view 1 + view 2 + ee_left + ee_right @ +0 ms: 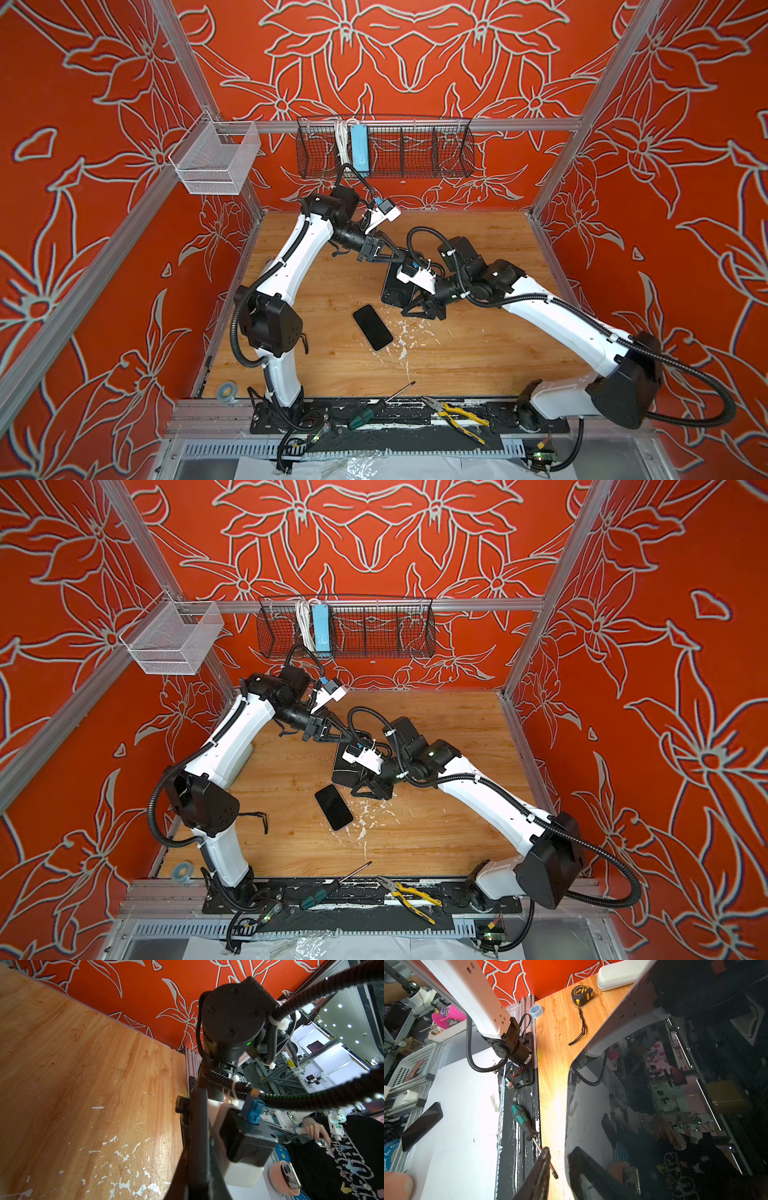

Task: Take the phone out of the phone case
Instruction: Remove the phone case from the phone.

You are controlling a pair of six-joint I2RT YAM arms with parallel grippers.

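A bare black phone [372, 327] [333, 807] lies screen-up on the wooden table, apart from the case. Behind it the black phone case [394, 289] [344, 766] is held tilted in the air. My left gripper [401, 259] [197, 1178] is shut on its far edge, and the left wrist view shows the case [198, 1126] edge-on as a thin dark slab. My right gripper [417, 309] [560, 1176] is at the case's near right corner, open. One of its fingers [542, 1169] stands off the case's glossy face [654, 1095], with a strip of table between.
A screwdriver [365, 409] and yellow pliers [455, 415] lie on the front rail, a tape roll [226, 390] at the front left corner. A tape measure [581, 994] and a white box [618, 976] sit under the left arm. Wire baskets [384, 147] hang on the back and left walls.
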